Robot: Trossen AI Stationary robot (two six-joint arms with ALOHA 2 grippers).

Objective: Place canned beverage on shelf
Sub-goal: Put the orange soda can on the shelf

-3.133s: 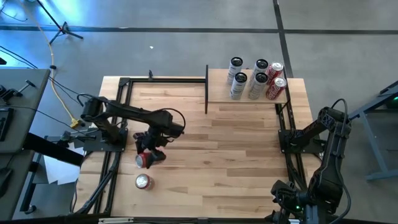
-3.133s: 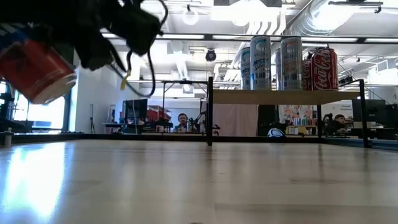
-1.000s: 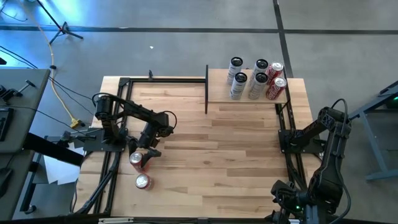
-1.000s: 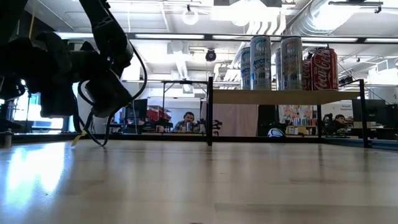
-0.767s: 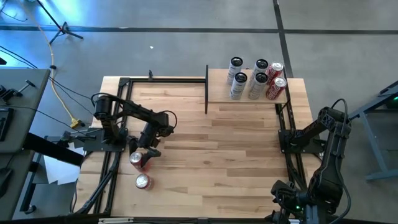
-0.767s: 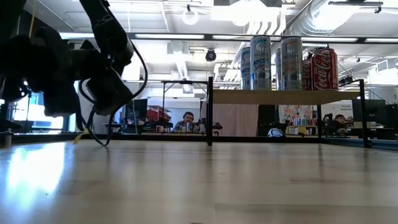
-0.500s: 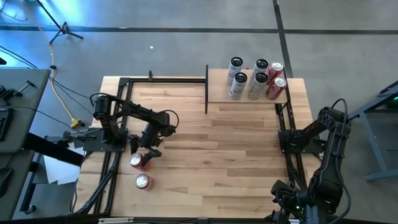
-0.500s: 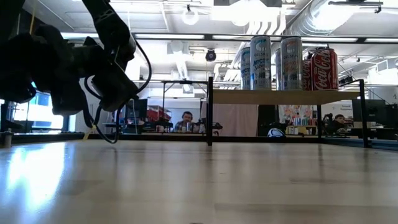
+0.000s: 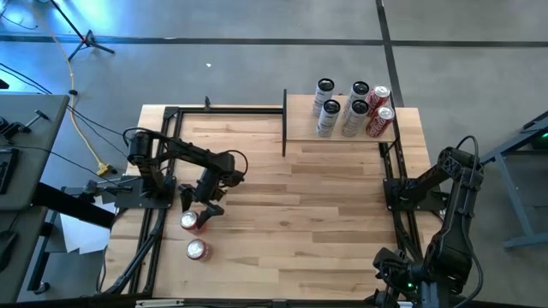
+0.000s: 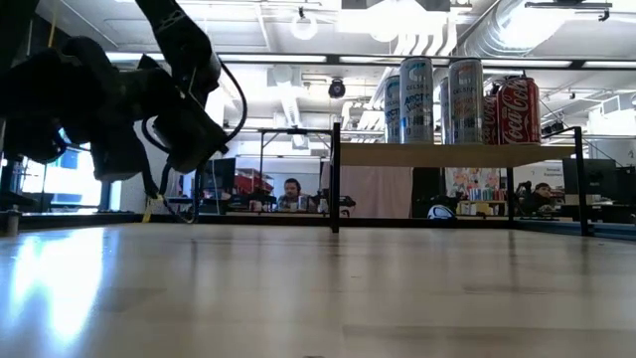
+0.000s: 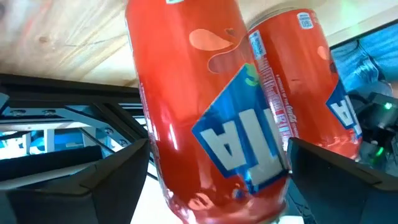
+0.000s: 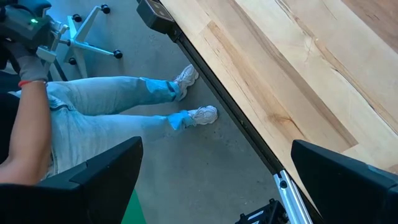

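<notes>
Orange can (image 11: 211, 118), blue label; left gripper (image 9: 195, 216) open around it.

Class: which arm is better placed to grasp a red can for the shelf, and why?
Left. The left gripper hangs right over a red can, its open fingers flanking it in the left wrist view. The right arm is parked off the table's right edge.

Shelf (image 9: 342, 128) at the table's far right corner: six cans (image 9: 353, 109) crowd its right half, the left half of the board bare. Black post (image 9: 284, 124) stands at the shelf's left edge. Mid-table is open wood. Second red can (image 9: 197, 250) stands near the front left edge.
</notes>
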